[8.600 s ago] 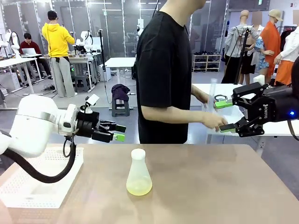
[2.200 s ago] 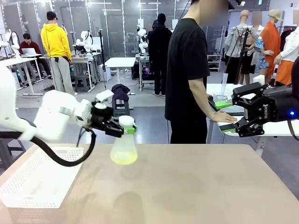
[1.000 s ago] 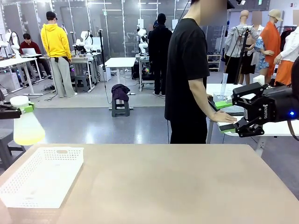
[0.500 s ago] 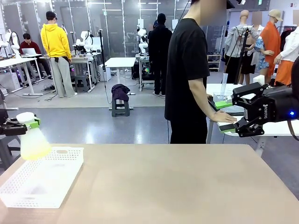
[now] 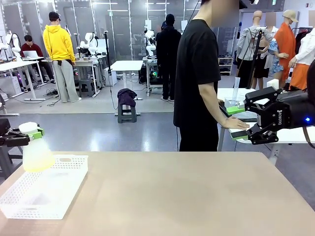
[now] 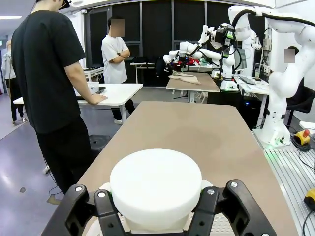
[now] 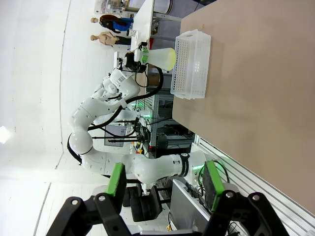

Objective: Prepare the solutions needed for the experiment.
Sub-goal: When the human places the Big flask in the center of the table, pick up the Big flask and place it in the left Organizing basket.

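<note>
Gripping flask neck, left gripper above basket; right gripper wide, empty.

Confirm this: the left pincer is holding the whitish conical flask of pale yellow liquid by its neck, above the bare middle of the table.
Not the middle. The left pincer holds the whitish conical flask by its neck above the white perforated plastic basket at the table's left edge, as the front view shows.
</note>
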Action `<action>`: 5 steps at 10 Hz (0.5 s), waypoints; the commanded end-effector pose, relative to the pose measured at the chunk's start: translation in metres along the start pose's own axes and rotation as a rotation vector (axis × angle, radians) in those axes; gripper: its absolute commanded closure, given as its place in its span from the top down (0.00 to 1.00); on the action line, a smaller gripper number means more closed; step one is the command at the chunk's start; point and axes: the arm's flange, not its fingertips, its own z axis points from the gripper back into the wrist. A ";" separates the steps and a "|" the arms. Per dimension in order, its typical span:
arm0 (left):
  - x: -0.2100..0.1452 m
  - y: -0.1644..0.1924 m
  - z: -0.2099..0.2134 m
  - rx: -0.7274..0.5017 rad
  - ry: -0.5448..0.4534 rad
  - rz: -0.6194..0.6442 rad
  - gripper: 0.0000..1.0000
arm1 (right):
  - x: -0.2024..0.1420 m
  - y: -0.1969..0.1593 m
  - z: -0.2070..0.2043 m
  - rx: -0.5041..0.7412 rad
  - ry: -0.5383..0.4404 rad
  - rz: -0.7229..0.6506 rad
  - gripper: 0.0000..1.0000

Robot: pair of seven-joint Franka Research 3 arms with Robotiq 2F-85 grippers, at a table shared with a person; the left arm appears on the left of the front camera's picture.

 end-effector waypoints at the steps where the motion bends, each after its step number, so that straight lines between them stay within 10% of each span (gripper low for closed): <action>1: 0.009 0.001 0.000 0.002 -0.001 -0.010 0.11 | 0.001 0.002 0.000 0.019 -0.005 0.010 0.79; 2: 0.000 0.000 0.000 0.000 0.000 0.000 0.25 | 0.001 0.002 0.000 0.019 -0.005 0.010 0.79; 5: -0.018 0.003 -0.021 -0.080 0.000 -0.018 0.25 | 0.001 0.002 0.000 0.019 -0.005 0.010 0.79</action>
